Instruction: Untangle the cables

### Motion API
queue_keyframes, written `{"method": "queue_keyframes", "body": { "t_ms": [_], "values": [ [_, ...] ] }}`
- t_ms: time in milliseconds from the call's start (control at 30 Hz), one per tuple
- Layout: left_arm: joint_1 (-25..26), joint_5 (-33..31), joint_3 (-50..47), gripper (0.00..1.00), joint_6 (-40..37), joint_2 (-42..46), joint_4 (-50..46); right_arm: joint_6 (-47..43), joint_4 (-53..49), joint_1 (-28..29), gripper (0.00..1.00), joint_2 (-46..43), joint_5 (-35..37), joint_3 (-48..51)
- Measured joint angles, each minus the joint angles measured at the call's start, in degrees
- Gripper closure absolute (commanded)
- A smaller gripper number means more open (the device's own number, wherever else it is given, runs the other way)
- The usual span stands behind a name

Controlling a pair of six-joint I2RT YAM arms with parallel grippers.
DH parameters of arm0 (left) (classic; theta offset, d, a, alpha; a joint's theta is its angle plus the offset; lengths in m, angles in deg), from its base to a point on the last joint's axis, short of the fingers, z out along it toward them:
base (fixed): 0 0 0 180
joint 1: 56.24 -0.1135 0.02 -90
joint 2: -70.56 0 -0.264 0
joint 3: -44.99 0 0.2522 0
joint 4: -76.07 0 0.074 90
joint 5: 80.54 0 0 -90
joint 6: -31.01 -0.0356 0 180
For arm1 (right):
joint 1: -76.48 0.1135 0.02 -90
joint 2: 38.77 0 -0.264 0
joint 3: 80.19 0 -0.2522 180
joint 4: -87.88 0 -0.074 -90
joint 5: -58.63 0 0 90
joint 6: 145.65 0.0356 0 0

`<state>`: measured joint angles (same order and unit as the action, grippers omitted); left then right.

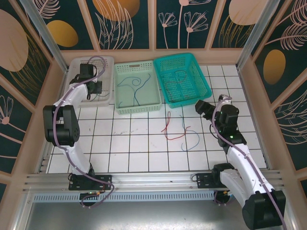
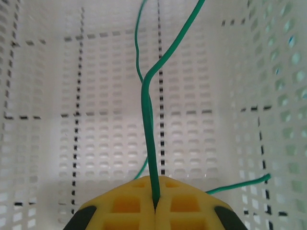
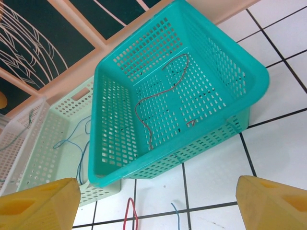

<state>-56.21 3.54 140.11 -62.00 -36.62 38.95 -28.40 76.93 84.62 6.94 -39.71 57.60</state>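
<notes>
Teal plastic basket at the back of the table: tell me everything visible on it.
The teal plastic basket is rectangular and open-topped, with perforated grid walls and floor, a smooth rim and rounded corners. It sits upright at the back of the white tiled table, slightly askew to the grid lines. One thin dark reddish cable lies loosely curved on its floor. Its left side meets the pale green basket; touching or overlapping, I cannot tell.

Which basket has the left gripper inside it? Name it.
The white basket, leftmost of the three: the left gripper is inside it, shut on a green cable. No arm reaches into the pale green basket or teal basket.
</notes>
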Motion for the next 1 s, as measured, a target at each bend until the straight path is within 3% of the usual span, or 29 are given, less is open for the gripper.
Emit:
{"method": "queue_keyframes", "body": {
  "t_ms": [167, 267, 300, 367, 433, 467, 533, 700, 1000],
  "values": [
    [-0.04, 0.31, -1.14, 1.00, 0.24, -0.11, -1.33, -0.17, -0.09, -1.88, 0.14, -0.04, -1.22, 0.94],
    [-0.04, 0.35, -1.90, 0.85, 0.57, 0.33, -1.36, -0.17, -0.04, -2.73, 0.14, 0.02, -1.90, 1.44],
    [-0.04, 0.35, -1.99, 0.78, 0.85, 0.55, -1.38, -0.17, -0.04, -2.99, 0.14, 0.09, -2.25, 1.55],
    [-0.04, 0.35, -1.99, 0.52, 1.22, 0.98, -1.38, -0.17, 0.00, -3.50, 0.14, 0.42, -2.69, 1.62],
    [-0.04, 0.44, -1.99, 0.39, 1.99, 1.55, -1.36, -0.17, 0.28, -3.91, 0.14, 0.85, -3.21, 1.62],
    [-0.04, 0.66, -2.05, 0.23, 2.60, 1.99, -1.29, -0.17, 0.35, -4.13, 0.14, 1.03, -3.45, 1.62],
    [-0.04, 1.25, -2.62, 0.03, 3.56, 3.34, -0.90, -0.20, 0.33, -4.48, 0.14, 1.22, -3.78, 1.62],
    [-0.04, 4.44, -5.84, 0.01, 7.61, 12.09, 2.32, -0.39, 0.00, -5.16, 0.15, 1.22, -3.74, 1.62],
    [1.90, 16.48, -17.55, 0.01, 14.38, 33.46, 17.90, 0.02, -4.98, -5.16, 0.31, 4.76, -4.94, 1.62]
  ]
}}
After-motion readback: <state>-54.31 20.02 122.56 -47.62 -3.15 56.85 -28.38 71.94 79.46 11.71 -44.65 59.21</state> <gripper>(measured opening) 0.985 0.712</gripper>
